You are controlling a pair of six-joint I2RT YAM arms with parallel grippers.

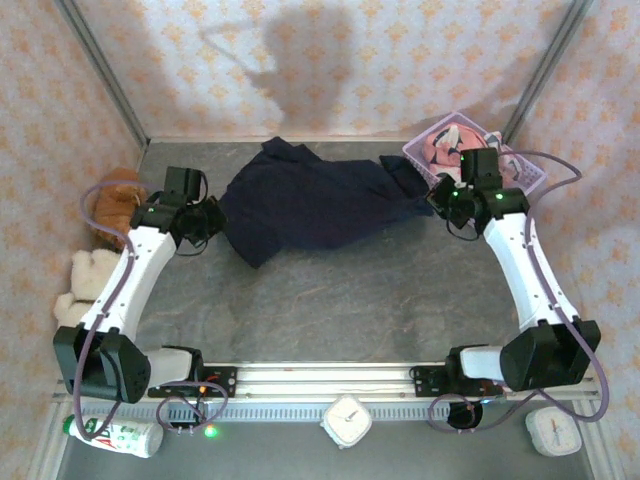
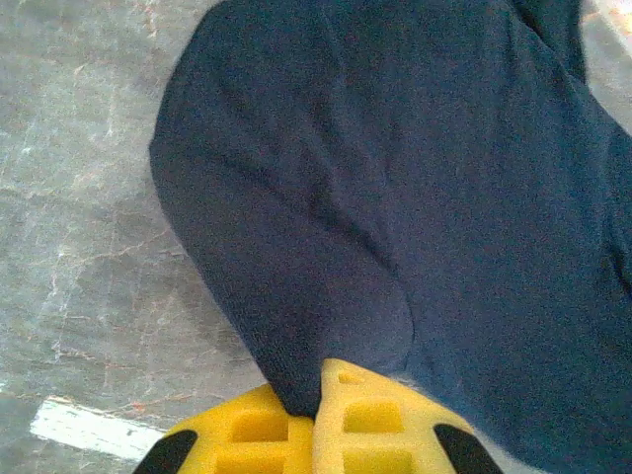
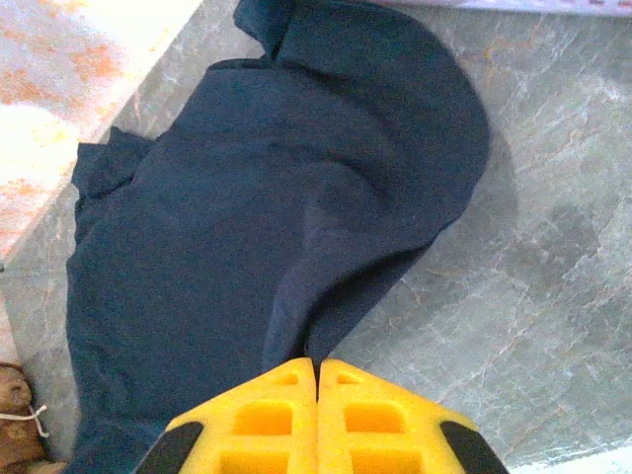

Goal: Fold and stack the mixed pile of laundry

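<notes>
The dark navy garment [image 1: 310, 205] of the laundry pile hangs between my two grippers, held up above the back middle of the table. My left gripper [image 1: 210, 222] is at its left edge. In the left wrist view the yellow fingers [image 2: 365, 420] of that gripper [image 2: 318, 390] are shut on a fold of the navy cloth [image 2: 395, 178]. My right gripper [image 1: 437, 195] is at the garment's right end, and its jaws [image 3: 317, 363] pinch a ridge of the navy cloth [image 3: 247, 217]. The salmon-pink garment [image 1: 446, 148] sits bunched inside the basket.
A lavender lattice basket [image 1: 520, 172] stands at the back right corner, just behind my right wrist. A brown plush toy [image 1: 110, 205] and a cream one [image 1: 85, 285] lie along the left wall. A bottle [image 1: 115, 435] and two small clocks [image 1: 347, 420] sit beyond the front rail.
</notes>
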